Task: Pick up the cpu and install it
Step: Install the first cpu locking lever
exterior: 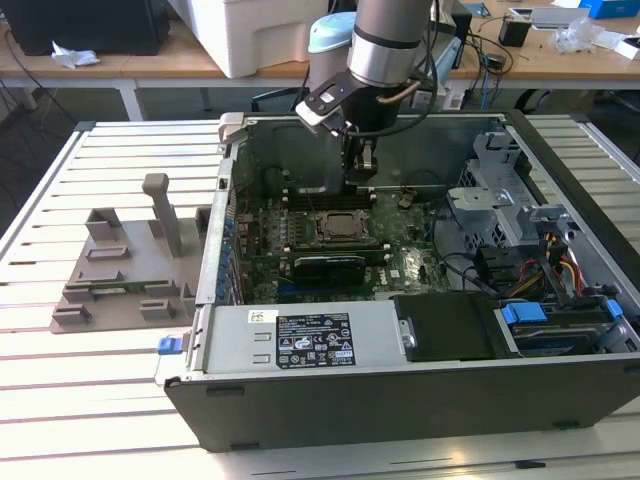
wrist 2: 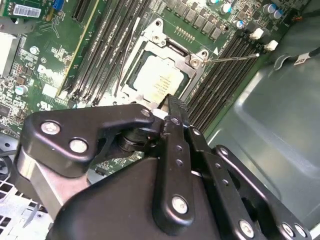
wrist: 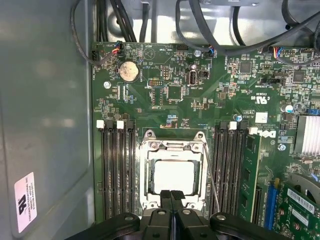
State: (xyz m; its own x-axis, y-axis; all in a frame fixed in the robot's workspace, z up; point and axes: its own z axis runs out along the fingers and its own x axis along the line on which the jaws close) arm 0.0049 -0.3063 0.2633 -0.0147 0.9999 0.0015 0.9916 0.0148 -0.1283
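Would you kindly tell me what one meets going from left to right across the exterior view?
Grey tray → case wall → cpu in its socket → drive cage → coloured cables.

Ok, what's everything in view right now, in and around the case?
case: one, dark grey, open, on the table
table: one, white, slatted, under the case
tray: one, grey, on the table, at the exterior view's left of the case
motherboard: one, green, inside the case
socket frame: one, metal, on the motherboard
cpu: one, silvery, inside the socket frame
memory slots: two banks, black, on either side of the socket frame
coin battery: one, silver, on the motherboard
arm: one, silver-grey, reaching into the case
gripper: one, black, fingers shut, over the cpu's edge
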